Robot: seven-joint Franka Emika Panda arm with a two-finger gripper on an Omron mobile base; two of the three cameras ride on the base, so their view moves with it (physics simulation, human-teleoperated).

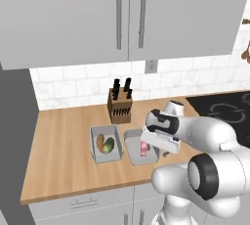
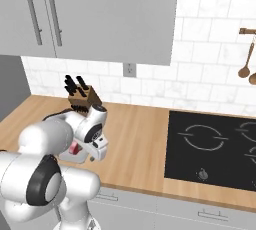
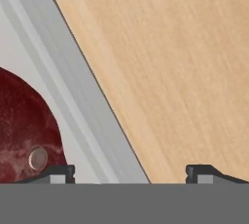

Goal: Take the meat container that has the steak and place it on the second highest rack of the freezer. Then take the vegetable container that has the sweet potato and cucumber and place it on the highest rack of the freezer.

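The meat container [image 1: 138, 146] is a grey tray on the wooden counter, with the pink-red steak [image 1: 143, 148] in it. Left of it sits the vegetable container [image 1: 97, 151], holding the orange-brown sweet potato [image 1: 100, 142] and the yellow-green cucumber [image 1: 109, 145]. My gripper [image 1: 164, 151] hangs low over the meat container's right edge. In the hand view the gripper [image 3: 133, 174] is open and straddles the tray's rim [image 3: 63, 86]. One fingertip [image 3: 61, 173] is inside the tray by the steak [image 3: 24, 130]; the other is over bare counter. A sliver of steak [image 2: 75, 148] shows beside the hand [image 2: 95, 154].
A knife block [image 1: 120, 105] stands behind the trays near the tiled wall. The black cooktop [image 2: 215, 146] lies to the right. Grey wall cabinets [image 1: 122, 13] hang overhead. A tall grey cabinet side [image 1: 14, 146] ends the counter on the left; the freezer's racks are out of view.
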